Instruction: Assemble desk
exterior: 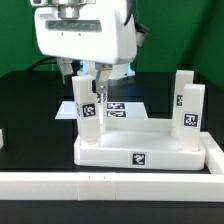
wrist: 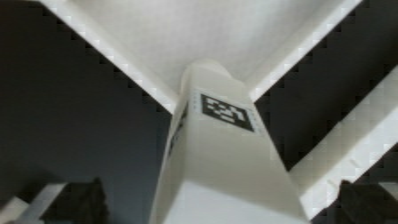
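Black and matte, the tabletop (exterior: 30,110) stretches under your whole scene, with green showing behind it. At the exterior view's left edge you have a small white piece (exterior: 2,139), cut off by the frame, so you cannot tell what it is. Moving rightward, you meet the desk slab (exterior: 140,152), a white plastic rectangle with a raised rim, lying flat with one square tag on its front face. It carries four legs. The near-left leg (exterior: 88,118) is a short white block standing upright at the slab's left end, with one black-and-white tag on its face. Your arm's white gripper (exterior: 88,80) hangs directly over this leg, the jaws spread wide to either side of its top and released from it; in the wrist view the same leg (wrist: 221,140) runs up between the two dark fingertips (wrist: 71,200). Behind the slab, the marker board (exterior: 120,107) lies flat with several tags. At the exterior view's right, two legs stand upright, one behind the other, each with one tag visible. Along the front runs a long white rail (exterior: 110,185).
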`<state>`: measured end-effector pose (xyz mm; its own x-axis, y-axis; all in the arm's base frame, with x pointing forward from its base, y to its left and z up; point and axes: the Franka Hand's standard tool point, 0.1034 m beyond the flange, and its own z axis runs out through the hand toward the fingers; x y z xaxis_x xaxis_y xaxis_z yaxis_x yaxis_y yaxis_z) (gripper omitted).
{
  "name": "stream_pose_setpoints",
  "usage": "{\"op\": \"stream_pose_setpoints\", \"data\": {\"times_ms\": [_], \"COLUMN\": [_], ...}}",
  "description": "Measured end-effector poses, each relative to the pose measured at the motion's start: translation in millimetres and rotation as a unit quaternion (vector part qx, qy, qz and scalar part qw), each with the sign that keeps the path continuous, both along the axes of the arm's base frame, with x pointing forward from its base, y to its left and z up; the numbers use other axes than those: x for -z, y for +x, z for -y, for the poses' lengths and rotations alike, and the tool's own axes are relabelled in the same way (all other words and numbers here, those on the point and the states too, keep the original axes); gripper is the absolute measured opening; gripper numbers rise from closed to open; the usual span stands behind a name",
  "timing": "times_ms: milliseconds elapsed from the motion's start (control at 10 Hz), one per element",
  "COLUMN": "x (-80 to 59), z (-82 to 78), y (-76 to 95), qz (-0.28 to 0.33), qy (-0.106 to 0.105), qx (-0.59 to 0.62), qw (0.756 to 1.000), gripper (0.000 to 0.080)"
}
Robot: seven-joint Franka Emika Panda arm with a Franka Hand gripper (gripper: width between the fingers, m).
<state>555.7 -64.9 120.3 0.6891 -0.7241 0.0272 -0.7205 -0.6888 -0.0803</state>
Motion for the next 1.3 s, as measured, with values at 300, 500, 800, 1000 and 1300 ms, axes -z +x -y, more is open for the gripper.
{"op": "stream_pose_setpoints", "data": {"times_ms": [300,500,800,1000,1300], "x": [0.2,0.0,-0.4,-0.4,0.0], "z": [-1.7,-1.2,0.0,0.0,0.2], "y": [-0.3,-0.5,-0.5,-0.5,-0.7], "qz": [0.005,0.009,0.013,0.015,0.015], "qy": [-0.011,-0.019,-0.029,-0.033,-0.034], "qx": [-0.162,-0.266,-0.382,-0.432,-0.450], "qw": [0.987,0.964,0.923,0.901,0.892], "gripper": [0.0648,0.0648,0.0648,0.0648,0.0388]}}
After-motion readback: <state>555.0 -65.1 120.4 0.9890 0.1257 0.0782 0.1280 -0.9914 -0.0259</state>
